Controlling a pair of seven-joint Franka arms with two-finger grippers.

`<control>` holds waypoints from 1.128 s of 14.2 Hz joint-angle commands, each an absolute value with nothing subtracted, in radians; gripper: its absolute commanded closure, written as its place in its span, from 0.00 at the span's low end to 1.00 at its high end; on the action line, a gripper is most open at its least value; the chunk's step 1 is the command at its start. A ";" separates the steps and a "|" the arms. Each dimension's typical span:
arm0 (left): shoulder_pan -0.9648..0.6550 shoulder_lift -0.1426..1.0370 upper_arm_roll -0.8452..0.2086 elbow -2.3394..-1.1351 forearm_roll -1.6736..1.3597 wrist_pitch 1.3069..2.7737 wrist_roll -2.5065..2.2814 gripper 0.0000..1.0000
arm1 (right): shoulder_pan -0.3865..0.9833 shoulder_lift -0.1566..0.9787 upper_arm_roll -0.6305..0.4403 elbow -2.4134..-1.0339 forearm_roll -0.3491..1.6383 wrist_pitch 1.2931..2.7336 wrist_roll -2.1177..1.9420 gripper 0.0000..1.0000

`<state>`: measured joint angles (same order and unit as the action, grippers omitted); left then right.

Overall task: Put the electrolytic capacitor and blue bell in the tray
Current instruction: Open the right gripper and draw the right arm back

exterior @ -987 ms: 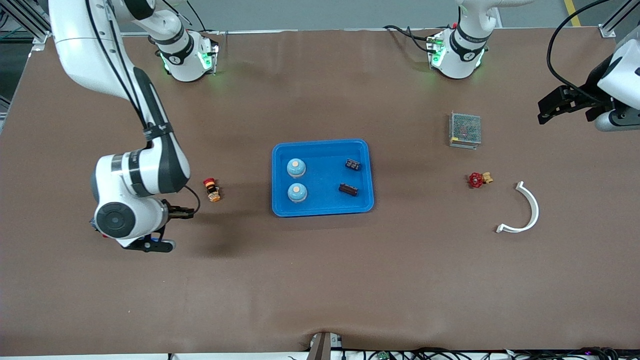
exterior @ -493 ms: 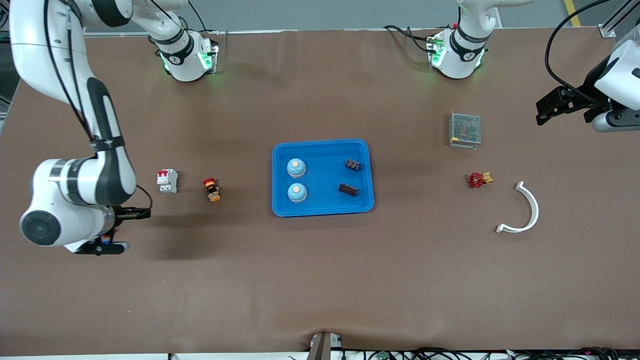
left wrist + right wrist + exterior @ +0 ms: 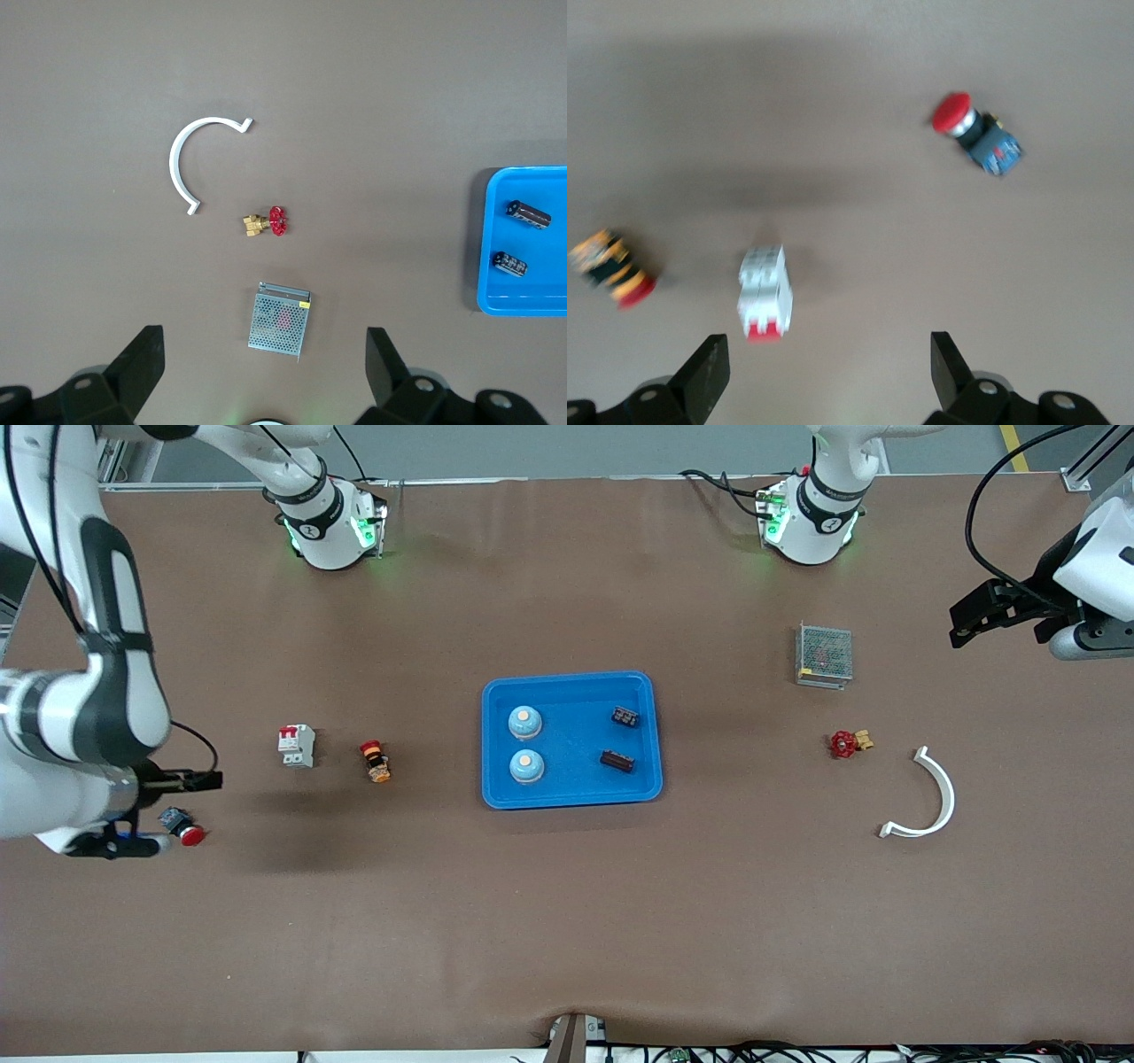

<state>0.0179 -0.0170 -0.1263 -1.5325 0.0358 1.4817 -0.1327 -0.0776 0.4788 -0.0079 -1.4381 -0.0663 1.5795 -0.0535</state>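
Brown matting covers the bench [image 3: 567, 921]; the blue tray [image 3: 571, 799] sits mid-bench holding two blue bells [image 3: 524, 723] and two electrolytic capacitors [image 3: 617, 760], so the placing looks done; nothing of the task seems left outside. The right gripper [image 3: 824, 367] hangs over the right arm's end, jaws spread and empty; the left gripper [image 3: 261, 363] waits over its own end, jaws likewise spread.
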 commanded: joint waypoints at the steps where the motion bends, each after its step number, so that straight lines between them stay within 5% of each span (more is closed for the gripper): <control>1: 0.020 -0.012 -0.130 -1.532 0.021 1.493 -0.137 0.00 | -0.095 0.280 0.023 -1.532 -0.064 1.540 -0.052 0.00; 7: 0.023 -0.018 -0.136 -1.534 0.022 1.488 -0.138 0.00 | -0.012 0.017 0.034 -1.583 -0.066 1.546 0.104 0.00; 16: 0.026 -0.029 -0.140 -1.536 0.015 1.476 -0.138 0.00 | -0.037 -0.012 0.037 -1.462 -0.002 1.555 0.106 0.00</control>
<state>0.0179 -0.0123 -0.1328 -1.5337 0.0358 1.4836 -0.1343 -0.0136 -0.0153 0.0392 -1.4745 -0.0495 1.5530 0.0929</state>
